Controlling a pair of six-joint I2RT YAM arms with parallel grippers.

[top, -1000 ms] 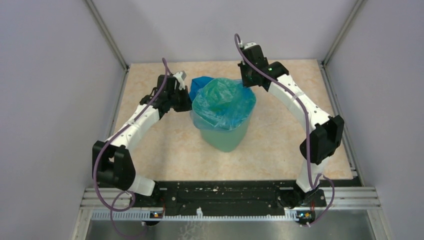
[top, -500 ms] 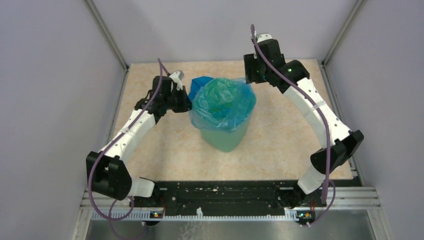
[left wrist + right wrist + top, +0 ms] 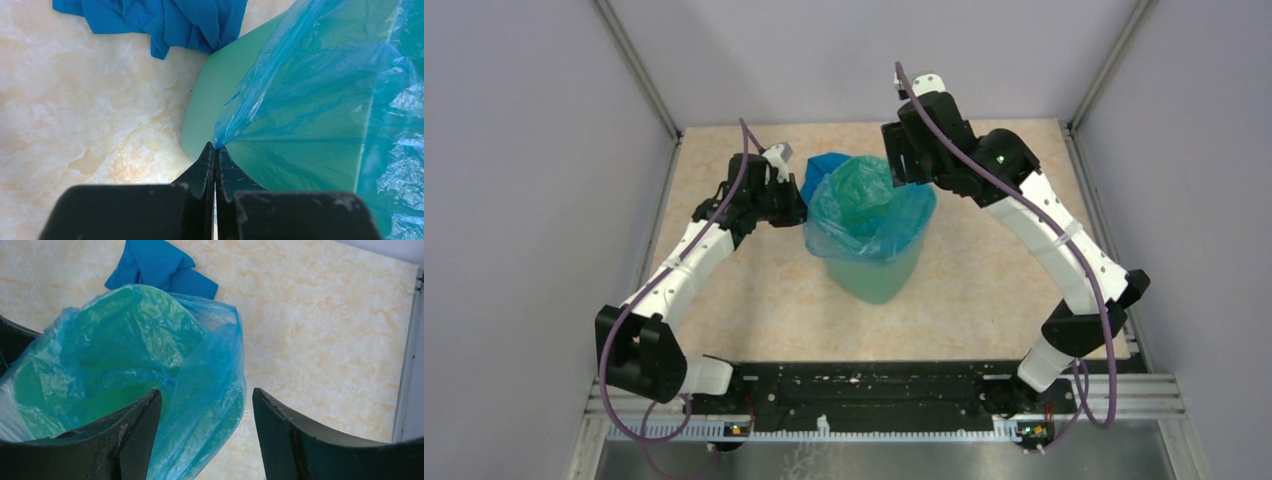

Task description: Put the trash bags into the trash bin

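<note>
The trash bin (image 3: 876,278) is seen standing upright near the middle of the table (image 3: 964,290). It is lined by the trash bag (image 3: 869,205), whose light-blue film is draped over the rim and hangs partway down the outer walls. Inside the bin only crumpled film is seen (the green walls show through it). A dark-blue folded bundle (image 3: 822,168) is laid on the table just behind the bin, at its far-left corner.

The bag's left edge is drawn out to a point at the left gripper (image 3: 215,150). Its fingers are pressed together on the film, just outside the bin's wall. The right gripper (image 3: 205,405) is held above the bin's far-right rim. Its fingers are set well apart with nothing clamped, and a loose fold of the bag is seen below the gap. Bare tabletop is left in front of the bin and to its right, and the table is closed in by walls at both sides and at the back.

The pinch on the film is shown only by the left wrist view, since from overhead those fingertips are hidden by the wrist. Likewise, the spread of the right fingers is shown only by the right wrist view.
</note>
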